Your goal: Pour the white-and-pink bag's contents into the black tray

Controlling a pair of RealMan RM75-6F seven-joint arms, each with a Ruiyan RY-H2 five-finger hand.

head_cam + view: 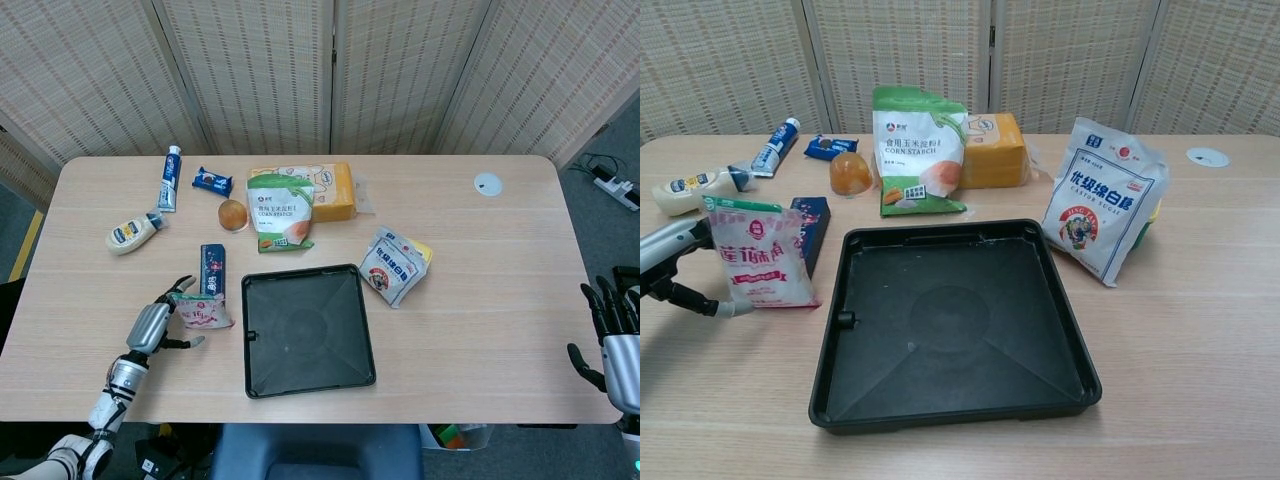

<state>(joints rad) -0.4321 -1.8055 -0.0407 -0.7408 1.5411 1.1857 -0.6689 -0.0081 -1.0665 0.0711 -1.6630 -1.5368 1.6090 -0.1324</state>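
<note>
The white-and-pink bag (203,312) (762,256) stands upright just left of the black tray (262,366) (950,320), which holds nothing. My left hand (155,325) (670,262) is at the bag's left edge. Its fingers are spread, with some reaching behind the bag's top corner and the thumb low in front of it. The fingers touch the bag but have not closed on it. My right hand (613,342) hangs past the table's right edge with its fingers apart, holding nothing; the chest view does not show it.
A blue box (212,268) (812,225) lies right behind the bag. Behind the tray are a green corn starch bag (280,210), an orange block (337,190) and a jelly cup (233,214). A white-and-blue bag (393,265) leans right of the tray. A squeeze bottle (133,233) and toothpaste (169,178) lie far left.
</note>
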